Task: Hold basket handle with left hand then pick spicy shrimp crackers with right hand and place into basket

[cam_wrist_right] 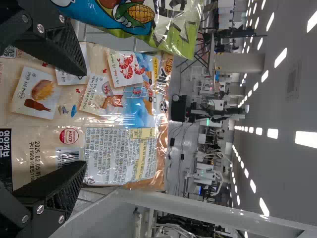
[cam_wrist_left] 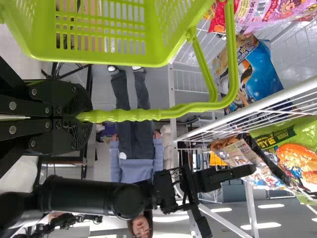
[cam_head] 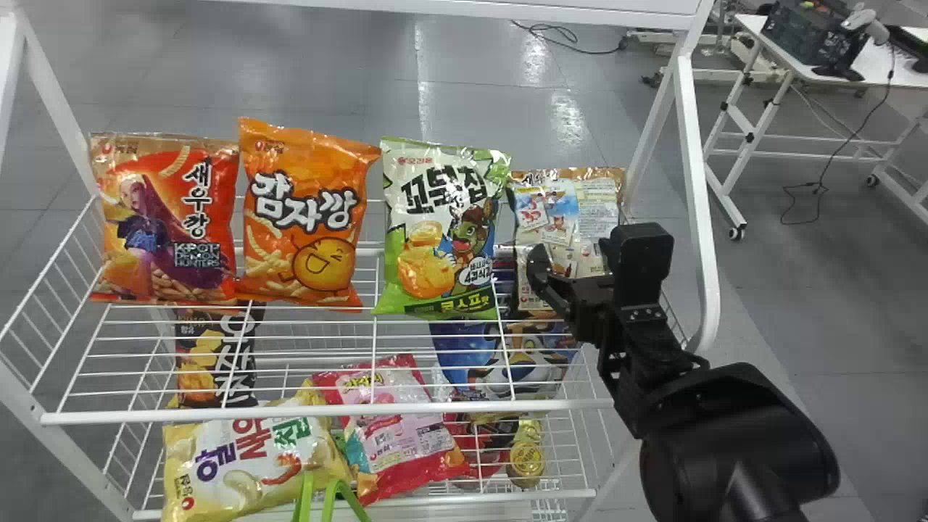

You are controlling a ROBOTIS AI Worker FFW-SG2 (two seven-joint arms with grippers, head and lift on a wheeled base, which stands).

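Since we're after the spicy shrimp crackers (cam_head: 533,210), let's start there: the pack's standing at the right end of the rack's upper shelf (cam_head: 341,411), pale printed back facing us. Our right claw (cam_head: 574,264) is right up at it with the fingers spread well apart, nothing clamped between them. Whether they're touching the pack, we honestly can't tell.

Next door is the green corn snack bag (cam_head: 442,232), then the bright orange bag (cam_head: 301,210), and at the far left the red-orange bag (cam_head: 167,217), all upright too.

Down on the lower level we've got the yellow bag (cam_head: 250,457) lying beside the pink bag (cam_head: 395,428), plus the dark bag (cam_head: 217,355) toward the back on the left and the blue bag (cam_head: 471,355) over on the right.

As for the other hand, our left claw (cam_wrist_left: 81,117) is clenched on the lime-green handle (cam_wrist_left: 131,115) of the basket (cam_wrist_left: 99,58), near the front of the rack.
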